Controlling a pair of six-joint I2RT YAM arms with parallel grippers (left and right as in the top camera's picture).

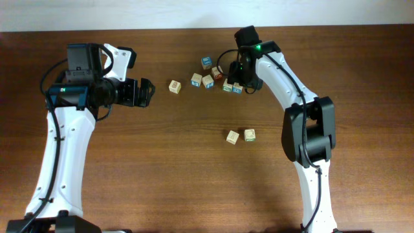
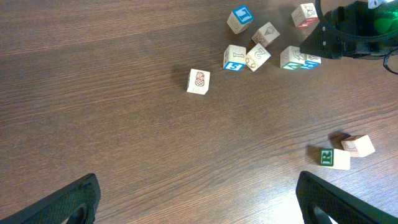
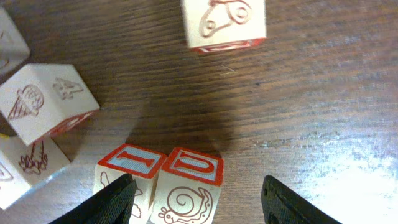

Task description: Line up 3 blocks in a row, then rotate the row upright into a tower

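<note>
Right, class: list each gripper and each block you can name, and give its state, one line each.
Left gripper: open, empty, away from the blocks.
Right gripper: open, low, with the U block between its fingers, not clamped.
U block: flat on the table, against the I block.
I block: flat, against the U block.
R block: flat, beside another block.
Pineapple block: flat, standing alone.

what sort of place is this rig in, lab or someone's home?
Probably a robotics lab bench rather than a home: a white left arm and right arm are mounted at a plain wooden table, with only small alphabet blocks scattered on it as props.
</note>
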